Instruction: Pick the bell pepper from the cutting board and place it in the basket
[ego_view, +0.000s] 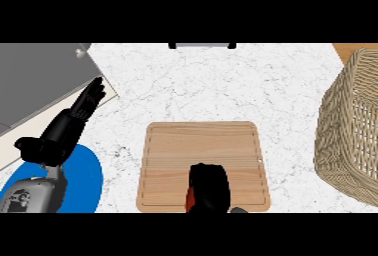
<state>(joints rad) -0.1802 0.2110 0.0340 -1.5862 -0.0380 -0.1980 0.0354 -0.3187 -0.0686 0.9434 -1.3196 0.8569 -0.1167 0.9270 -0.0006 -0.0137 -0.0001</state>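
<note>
White marble counter (214, 85) with grey veins fills most of the head view; a grey panel (37, 75) lies at its upper left corner, and a small dark fixture (202, 45) sits at the far edge. On the counter rests a wooden cutting board (203, 145) with a groove running round its border; a blue plate (85, 180) lies at the lower left, partly hidden by the left forearm.

At the left, the left hand (70, 125) rests open with its fingers (91, 96) straight and together, tips pointing toward the grey panel; the thumb juts out to the side near the wrist; nothing lies between these fingers, and the cutting board is well apart from them on their right.

Coming in from the lower edge, the right hand (209, 187) sits over the near part of the cutting board; its fingers curve downward, clamped on the bell pepper (189, 200), of which only a red sliver shows at the left side of the fingers, low on the board near its front edge; the rest of it is hidden under the hand.

Well beyond these fingers to the right stands the woven basket (351, 125), tan wicker, partly cut off by the view's edge; it is apart from the cutting board.
</note>
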